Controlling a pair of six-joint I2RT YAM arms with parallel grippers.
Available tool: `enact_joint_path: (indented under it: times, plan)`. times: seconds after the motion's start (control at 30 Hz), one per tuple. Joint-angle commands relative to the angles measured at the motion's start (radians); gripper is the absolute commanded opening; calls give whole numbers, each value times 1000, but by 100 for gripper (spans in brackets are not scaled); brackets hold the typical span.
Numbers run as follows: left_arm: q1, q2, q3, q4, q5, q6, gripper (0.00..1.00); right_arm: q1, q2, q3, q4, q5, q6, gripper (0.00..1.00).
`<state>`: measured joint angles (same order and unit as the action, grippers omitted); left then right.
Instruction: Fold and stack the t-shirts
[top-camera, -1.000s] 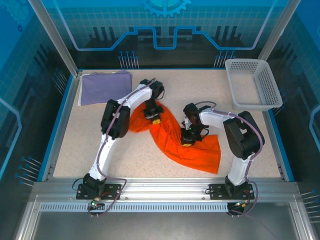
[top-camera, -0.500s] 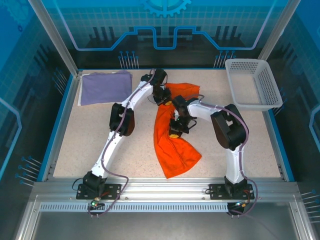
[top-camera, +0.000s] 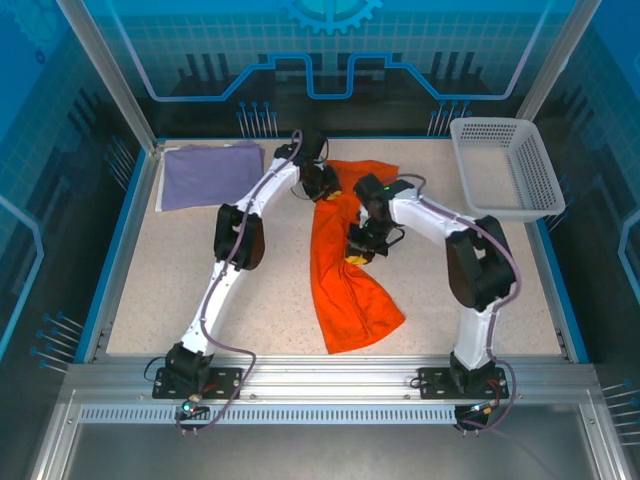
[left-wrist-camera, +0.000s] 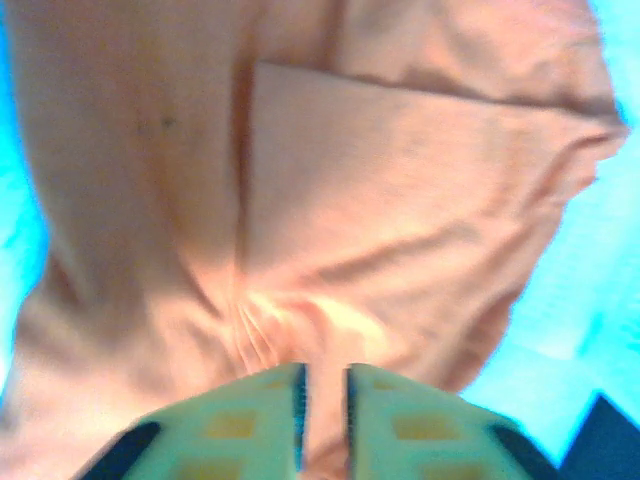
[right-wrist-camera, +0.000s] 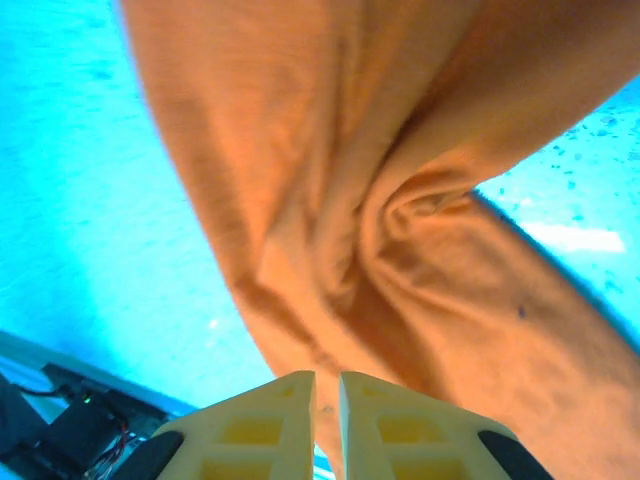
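Orange t-shirt (top-camera: 345, 290) lies as a long strip on the desk (top-camera: 180, 290), long axis far-to-near. Left claw (top-camera: 322, 186) is at its far end, right claw (top-camera: 362, 246) at mid-length on its right edge. Both sets of jaws are nearly together; I cannot tell if either grips.

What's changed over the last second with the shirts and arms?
The left gripper moved toward the far edge and the right gripper the same way and slightly left, dragging the orange t-shirt from a diagonal spread into a long strip. Release unclear. The lavender t-shirt and basket stayed put.
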<state>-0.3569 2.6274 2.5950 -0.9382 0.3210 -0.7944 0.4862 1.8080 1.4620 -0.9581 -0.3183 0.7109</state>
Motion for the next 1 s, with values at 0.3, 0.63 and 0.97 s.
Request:
enact_joint_path:
  times: [0.3, 0.63, 0.97]
  plan:
    - [-147, -958, -994, -164, -77, 71, 54, -163, -521, -359, -180, 211, -67, 32]
    - [-435, -1253, -1658, 204, 41, -256, 42, -205, -769, -421, -351, 167, 16, 39]
    - [-611, -1056, -1655, 325, -33, -404, 36, -220, -829, -512, -248, 87, -14, 41]
